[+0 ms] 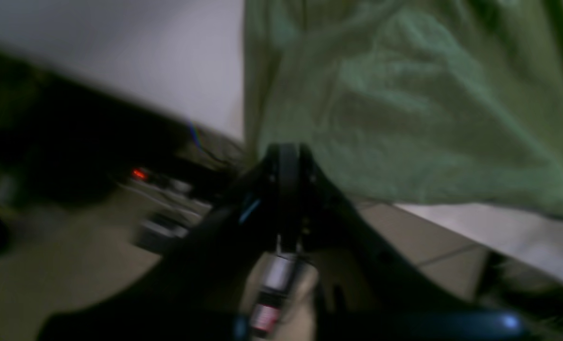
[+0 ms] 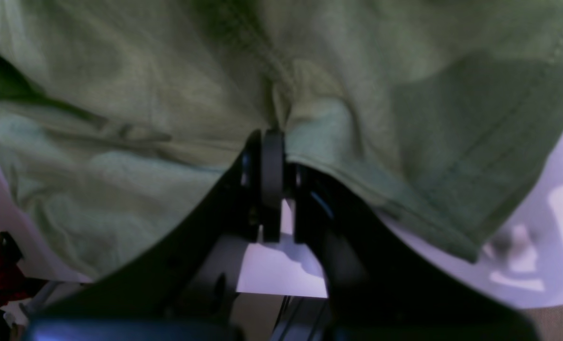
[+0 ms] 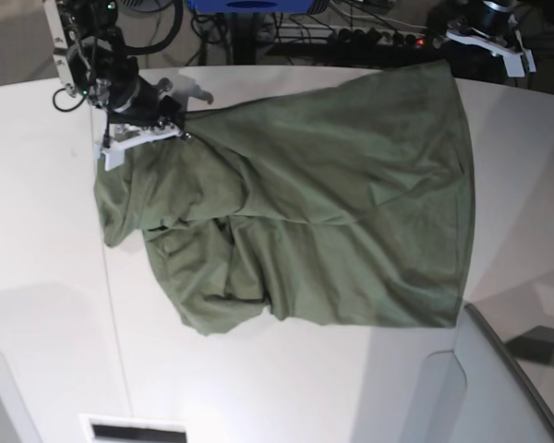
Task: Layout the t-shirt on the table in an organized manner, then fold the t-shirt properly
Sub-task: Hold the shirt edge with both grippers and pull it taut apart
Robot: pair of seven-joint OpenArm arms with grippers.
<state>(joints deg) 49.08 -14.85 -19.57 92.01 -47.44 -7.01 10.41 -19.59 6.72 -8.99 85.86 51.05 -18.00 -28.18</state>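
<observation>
One claw is pinching the t-shirt [image 3: 332,221] hem: right claw [image 2: 272,137] at one corner, left claw [image 1: 288,154] empty near the other by the tabletop [image 3: 37,277] far edge. We're in the layout stage; next, grip with the left claw too and pull apart to flatten the bunched half.

— What sort of place is this?

— A robotics lab or test room. A big white counter [image 3: 46,305] takes up the base view, with black robot arms [image 3: 111,69] mounted at its far edge.

— Anything besides the rig?

— Behind the counter, loose black cables [image 3: 346,23] trail to a power strip [image 3: 388,39] with a lit red switch, beside a blue piece of equipment [image 3: 249,5]. The left wrist view, though blurred, shows a tiled floor [image 1: 433,246] below.
</observation>
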